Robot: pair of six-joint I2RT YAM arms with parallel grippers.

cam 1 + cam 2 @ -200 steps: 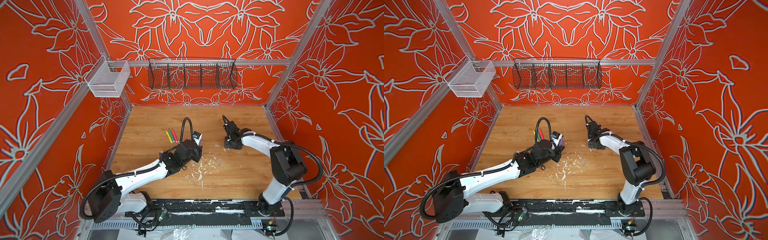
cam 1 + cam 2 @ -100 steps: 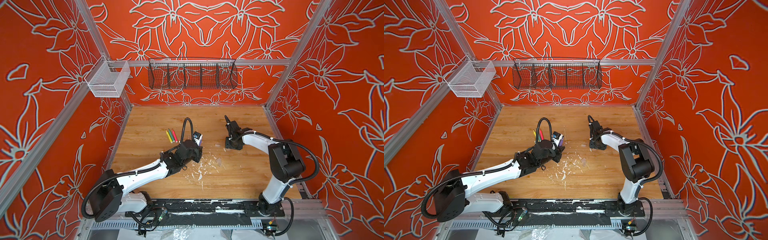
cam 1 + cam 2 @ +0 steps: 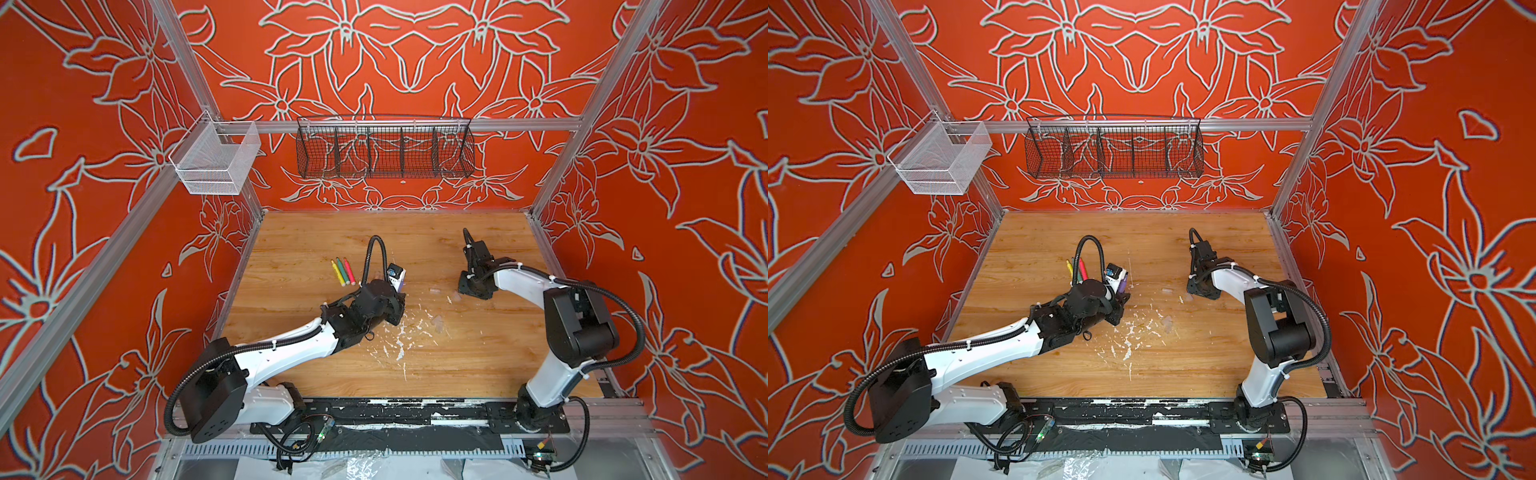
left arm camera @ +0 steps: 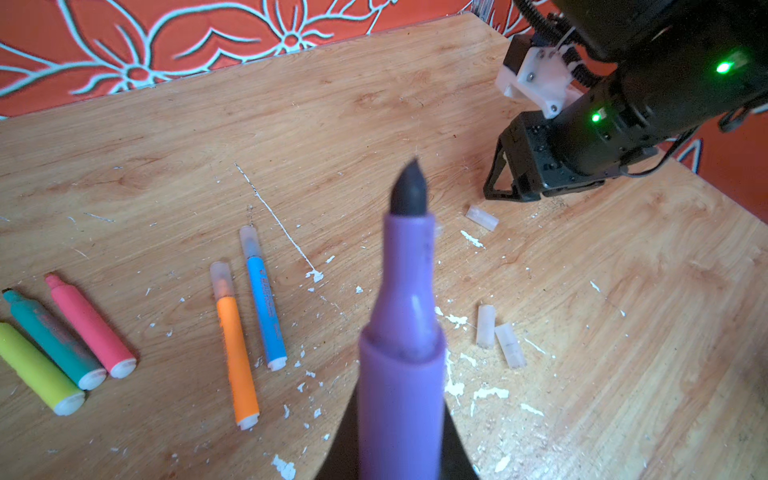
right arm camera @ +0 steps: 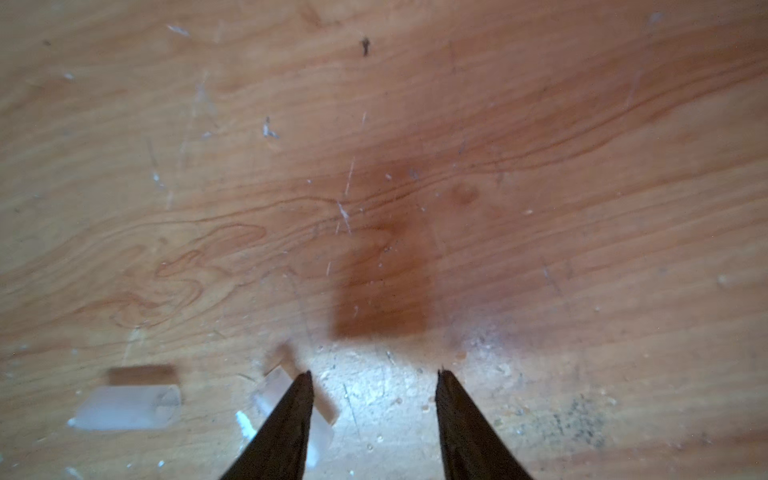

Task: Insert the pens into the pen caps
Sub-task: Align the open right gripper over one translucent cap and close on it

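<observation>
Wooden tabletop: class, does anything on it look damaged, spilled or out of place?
Yes. White flecks litter the middle of the table, like chipped paint. Clear caps lie on their sides among them, apart from the three pens lined up farther left.

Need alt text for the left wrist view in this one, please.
A purple pen, tip bare, clamped in the left gripper fills the foreground over a wooden table. Beyond lie a yellow pen, green pen and pink pen uncapped, an orange pen and blue pen capped, and three loose caps. The right gripper hangs low by one of them.
</observation>
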